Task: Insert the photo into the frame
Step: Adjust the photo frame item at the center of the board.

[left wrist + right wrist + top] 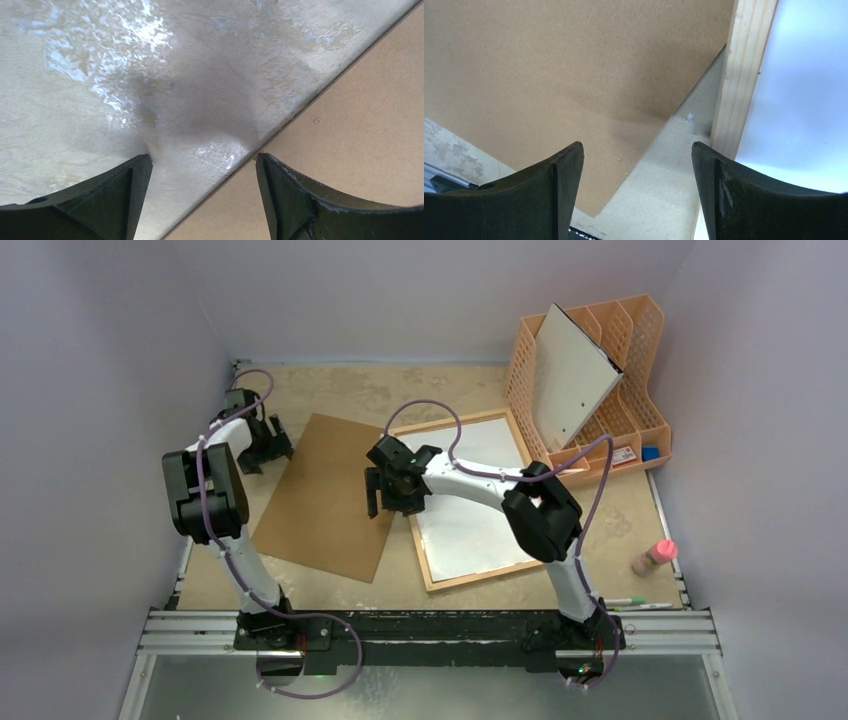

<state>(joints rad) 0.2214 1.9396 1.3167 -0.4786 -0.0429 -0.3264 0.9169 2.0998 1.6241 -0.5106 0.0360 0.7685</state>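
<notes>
Both sets of jaws are hanging spread and empty, the right gripper [386, 502] hovering just off the left rail of the frame [480, 575], way nearer than the left gripper [268, 445] past the brown backing panel [325, 500], and the photo [480, 525] is apparently lying white-side-up inside that frame, long axis running near-to-far.

Brown hardboard panel [325, 495] flat, centre-left — orange lattice organizer [645, 355] with tilted white board [575, 375], pink-capped bottle [655, 557]

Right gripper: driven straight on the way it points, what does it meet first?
Likely the brown backing panel, near its right edge. The open right gripper straddles it, so one finger may catch the panel edge.
</notes>
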